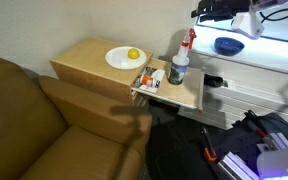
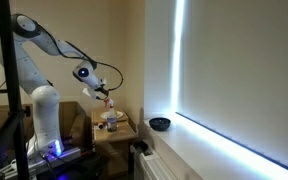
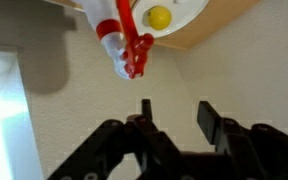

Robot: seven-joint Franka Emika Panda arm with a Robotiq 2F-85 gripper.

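Observation:
My gripper comes in from the bottom of the wrist view, its two dark fingers apart and nothing between them. Ahead of it stands a white spray bottle with a red trigger, a short way beyond the fingertips and not touching them. Behind the bottle a white plate carries a yellow lemon. In an exterior view the bottle stands on the wooden side table, to the right of the plate and lemon. The arm reaches over that table, gripper well above it.
A brown couch sits beside the table. A flat printed sheet lies on the table's pull-out shelf. A dark blue bowl rests on the bright window ledge. Cables and dark bags lie on the floor.

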